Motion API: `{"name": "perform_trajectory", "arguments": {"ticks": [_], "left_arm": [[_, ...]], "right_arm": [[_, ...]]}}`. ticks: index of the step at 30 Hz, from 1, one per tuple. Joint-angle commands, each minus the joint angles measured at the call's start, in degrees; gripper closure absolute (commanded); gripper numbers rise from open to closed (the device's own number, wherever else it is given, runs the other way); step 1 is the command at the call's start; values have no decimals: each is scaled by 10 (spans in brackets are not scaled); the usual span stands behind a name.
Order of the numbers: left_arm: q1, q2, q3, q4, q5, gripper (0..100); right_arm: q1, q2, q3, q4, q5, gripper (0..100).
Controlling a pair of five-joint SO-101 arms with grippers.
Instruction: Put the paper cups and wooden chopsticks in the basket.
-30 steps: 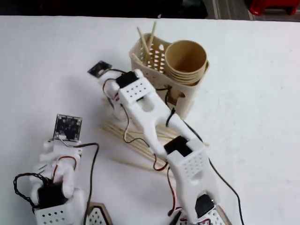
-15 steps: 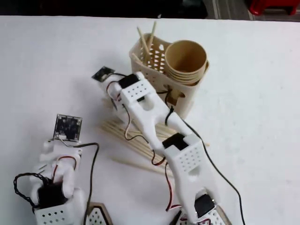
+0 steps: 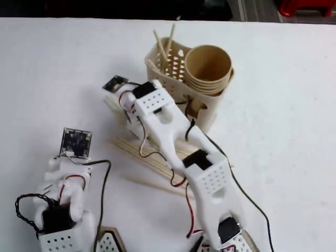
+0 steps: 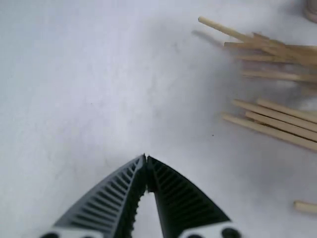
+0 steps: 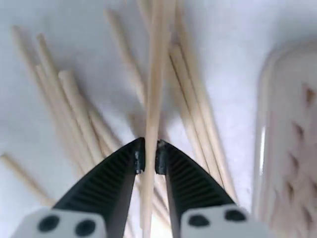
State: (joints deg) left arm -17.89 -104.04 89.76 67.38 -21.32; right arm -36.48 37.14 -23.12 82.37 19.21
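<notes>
Right gripper (image 5: 147, 159): jaws pinched tight on 1 wooden chopstick (image 5: 157, 69), which runs straight out from between the tips. Right arm stretched from the desk's near edge toward the basket (image 3: 209, 111), its wrist just beside the basket wall on the side away from the cups, above the loose chopstick pile (image 3: 149, 155). Held stick lies over that pile; cannot tell whether it is lifted clear.

Left gripper (image 4: 146, 166): tips together, nothing between them, over bare desk (image 4: 89, 74). Left arm folded at the near left corner, well apart from the basket.

Stack of paper cups (image 3: 209, 65) sits in the basket. 2 chopsticks (image 3: 164, 48) stand tilted in it beside the cups.
</notes>
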Motion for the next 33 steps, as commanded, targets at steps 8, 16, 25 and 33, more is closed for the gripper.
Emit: {"name": "perform_trajectory", "arguments": {"ticks": [8,16,25,33], "left_arm": [[-5,-5,-2,-8,-4,976],[-5,-5,-2,-8,-4,976],[-5,-5,-2,-8,-4,976],[-5,-5,-2,-8,-4,976]], "right_arm": [[-1,-145,-4,59,2,981],[-16,-327,-4,84,-3,981],[8,-491,-4,-53,-54,981],[50,-521,0,-234,-55,981]]}}
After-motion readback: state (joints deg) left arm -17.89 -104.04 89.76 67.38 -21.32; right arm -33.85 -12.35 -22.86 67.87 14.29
